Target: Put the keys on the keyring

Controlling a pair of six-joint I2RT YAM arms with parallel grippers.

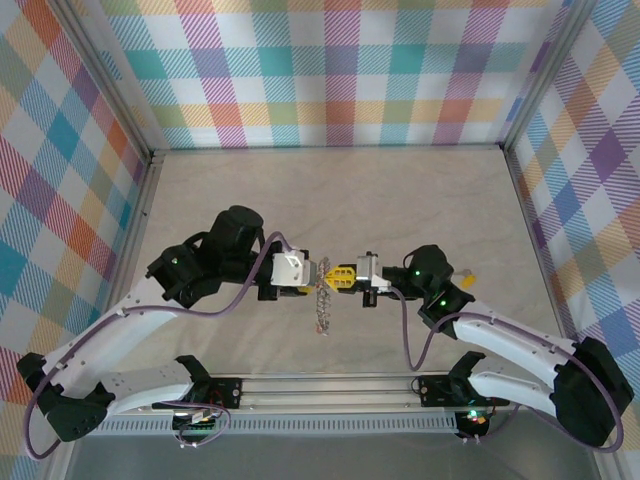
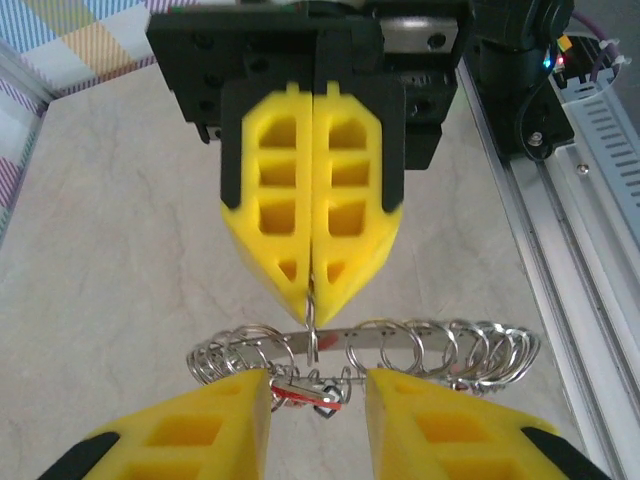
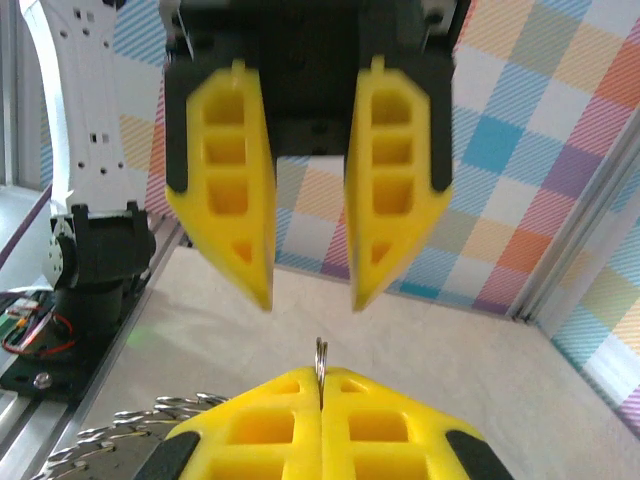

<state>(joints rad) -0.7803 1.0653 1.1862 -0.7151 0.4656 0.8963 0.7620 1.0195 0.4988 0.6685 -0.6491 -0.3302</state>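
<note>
The keyring [image 1: 322,308] trails lengthwise toward the desk's [image 1: 400,200] near edge, mid-desk; both arms reach inward, nose to nose; the right claw [image 2: 313,300] pinches its loop; the left claw [image 3: 311,298] stands parted.

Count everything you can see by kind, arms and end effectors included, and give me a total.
Keyring: 1, a silvery coiled loop
Red key: 1, partly hidden
Arms: 2, left arm and right arm
End effectors: 2, left end effector open, right end effector shut on the keyring
Total: 6
</note>
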